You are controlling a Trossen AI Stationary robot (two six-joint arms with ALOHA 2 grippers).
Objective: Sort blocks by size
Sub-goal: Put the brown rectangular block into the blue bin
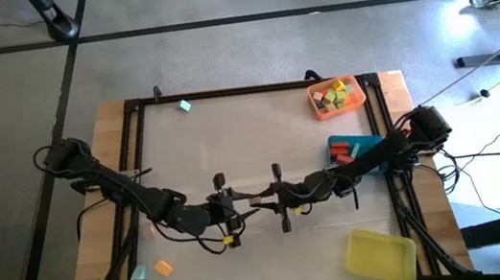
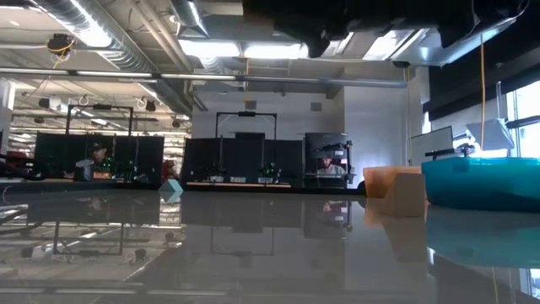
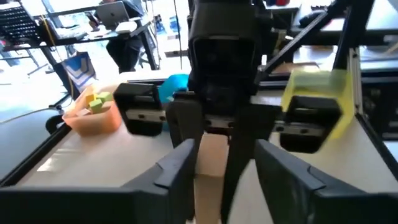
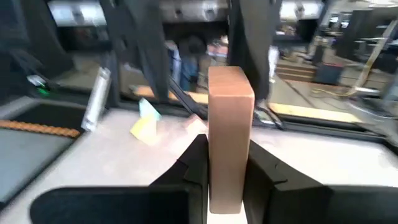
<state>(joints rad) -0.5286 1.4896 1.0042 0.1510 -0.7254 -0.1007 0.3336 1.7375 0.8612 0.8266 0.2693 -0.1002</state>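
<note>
A tan wooden bar is held in my right gripper, which is shut on it above the table's middle. My left gripper faces it from the table's left. It is open, with its fingers on either side of the bar's free end. I cannot tell whether they touch it. Loose blocks lie on the table: a teal one at the far edge, and an orange one and a teal one at the near left. My right gripper pinches the tan bar's two long sides between its two fingers, near one end. The fingers come level from the table's right and point across the upright bar. The bar sticks up above the fingertips, lifted clear of the table.
An orange tray with yellow, green and red blocks stands at the far right. A blue tray with red blocks is under my right arm, and a yellow tray is at the near right. A black frame borders the table.
</note>
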